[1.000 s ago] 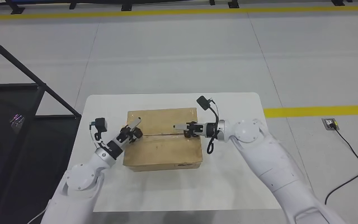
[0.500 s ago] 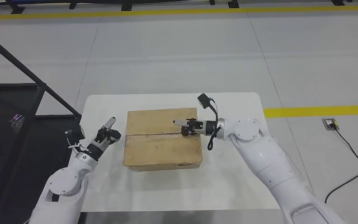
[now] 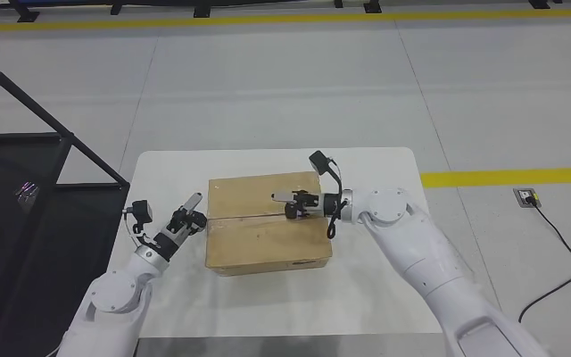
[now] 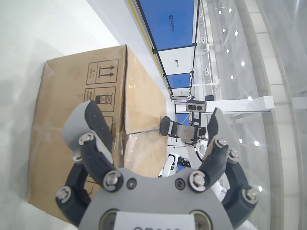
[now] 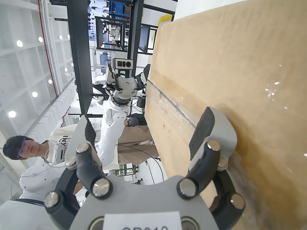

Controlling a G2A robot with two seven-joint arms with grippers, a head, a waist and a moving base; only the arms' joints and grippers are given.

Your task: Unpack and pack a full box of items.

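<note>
**Closed box, two empty pincers: the danger is a shove**

The right pincer is spread wide and holds nothing. It lies low over the top of the box, and one finger looks pressed against the cardboard just beside the centre seam; I cannot tell for certain that it touches. The left pincer is also wide and empty. It sits just beside the box's left end, at about the height of the seam, and whether it touches the cardboard I cannot tell.

The box stands in the middle of the white surface with its flaps shut. Clear tape runs glossy and wrinkled along the seam. Its contents are hidden.

What could go wrong, as I judge it:

- **The box slides.** Neither pincer grips the box, so a sideways push from the right finger could carry it across the smooth surface toward the left pincer.
- **The finger skids.** The tape is slick, so a finger trying to split the seam may skate along it without biting.
- **The flap crushes.** If the finger presses down hard, the cardboard could buckle inward onto whatever lies under it.
- **The pincers meet.** They face each other along the seam, and closing in from both ends risks a knock.
</note>
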